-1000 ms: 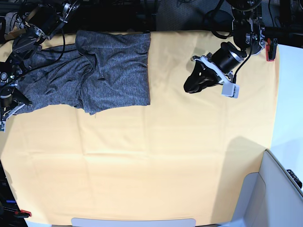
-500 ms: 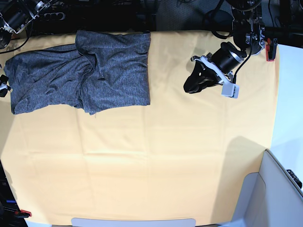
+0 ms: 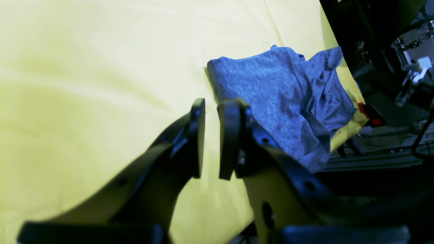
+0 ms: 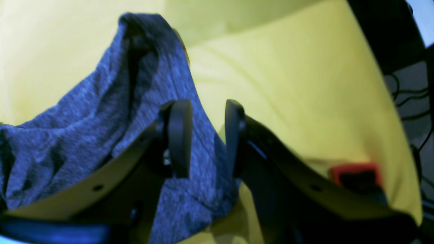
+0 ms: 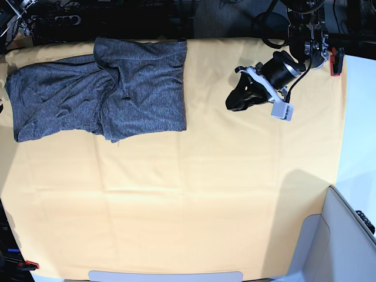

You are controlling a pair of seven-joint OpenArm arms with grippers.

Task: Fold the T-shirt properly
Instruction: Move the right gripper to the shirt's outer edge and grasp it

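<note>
**Kid:** Yellow cloth (image 5: pixel 194 194) covers the whole table. Where's the shirt (image 5: pixel 100 88)?

**Helper:** Top corner, lying soft, grey and wrinkly, partly folded.

**Kid:** Are the grippers holding it?

**Helper:** No. The left gripper (image 3: pixel 212 135) hangs over bare cloth, jaws a little apart, empty. The right gripper (image 4: pixel 205 135) is above the shirt's edge, loose, gripping nothing.

**Kid:** How to fold well?

**Helper:** I'd pinch corners, smooth wrinkles first.

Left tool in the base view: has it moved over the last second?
Yes. The left tool has shifted slightly left and up against the yellow cloth, a little nearer the shirt.
</note>
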